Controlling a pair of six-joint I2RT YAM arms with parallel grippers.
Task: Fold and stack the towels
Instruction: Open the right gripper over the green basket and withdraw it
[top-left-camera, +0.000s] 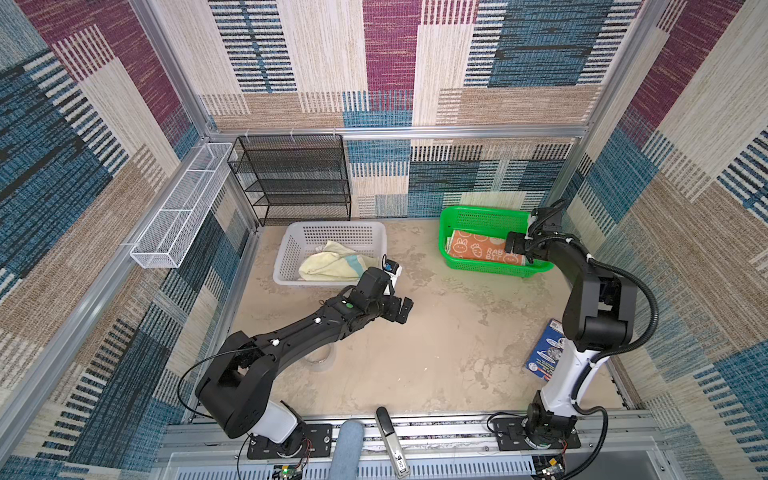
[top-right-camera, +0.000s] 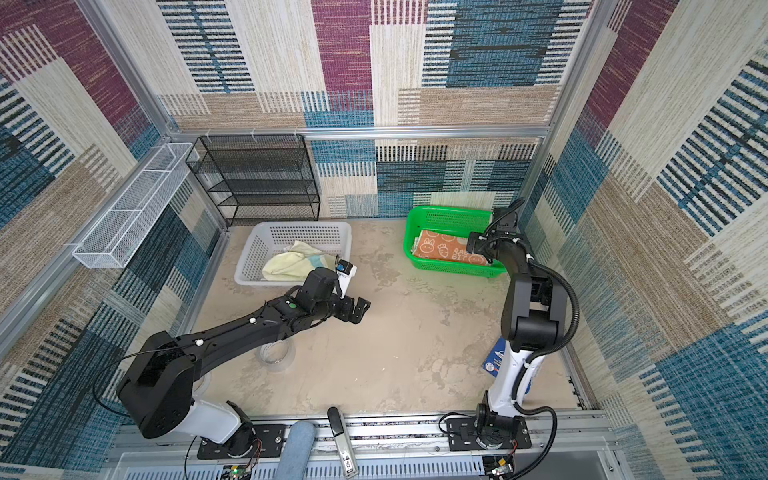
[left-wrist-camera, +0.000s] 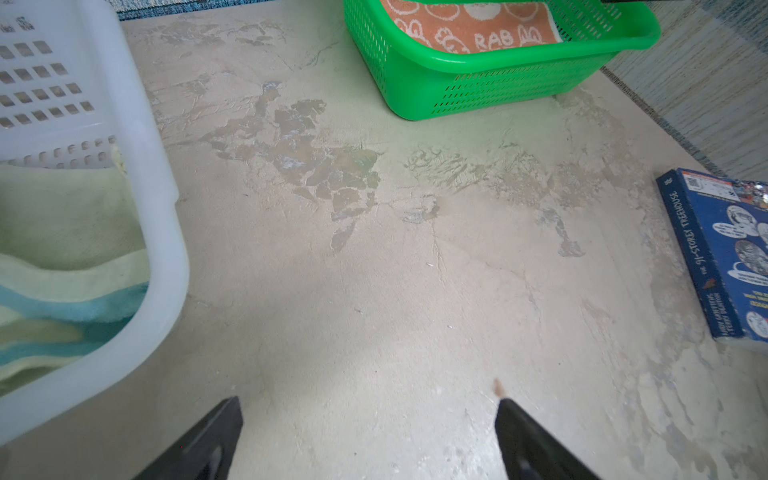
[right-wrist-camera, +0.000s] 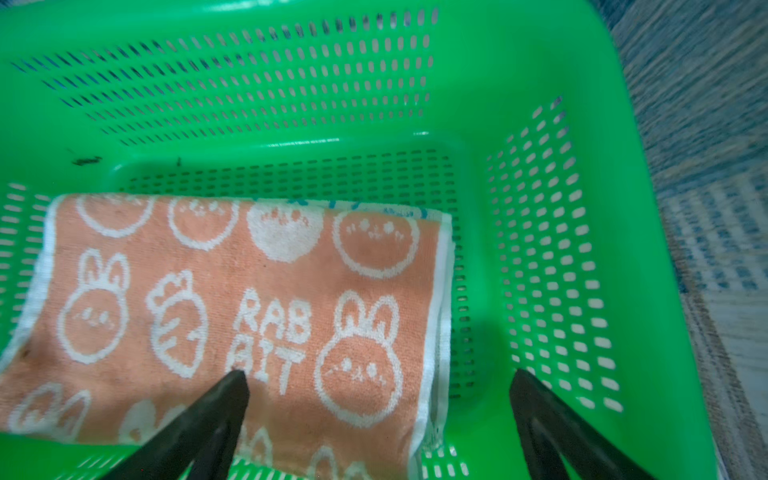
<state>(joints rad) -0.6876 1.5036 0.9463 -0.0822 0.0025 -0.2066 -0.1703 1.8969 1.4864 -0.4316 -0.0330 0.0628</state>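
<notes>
**One towel stacked, one still waiting to be folded**

We take the green basket (top-left-camera: 496, 272) as our marker. Well to its left, across a stretch of bare surface (top-left-camera: 436, 340), stands the white basket (top-left-camera: 286, 259). The pale yellow and teal towel (top-left-camera: 328, 266) lies crumpled inside it, not yet folded.

Closer to the white basket, and well apart from the green one, the left gripper (top-left-camera: 402, 311) hovers over the bare surface. Its jaws are spread and hold nothing.

Inside the green basket the orange towel (right-wrist-camera: 232, 307) lies flat and folded, against the wall nearest the robot. A white edge with blue marks peeks out beneath it, so we judge there is a second towel under it. We cannot see a fourth towel.

The right gripper (right-wrist-camera: 378, 374) hovers above the green basket with its jaws spread wide. One finger is over the orange towel and the other over the basket floor, and nothing is pinched.

We judge the stacking of the orange towel done. Next, the right gripper needs to move away from the green basket. The left gripper must then reach into the white basket, pinch the yellow towel and draw it onto the bare surface beside the green basket for folding.
</notes>
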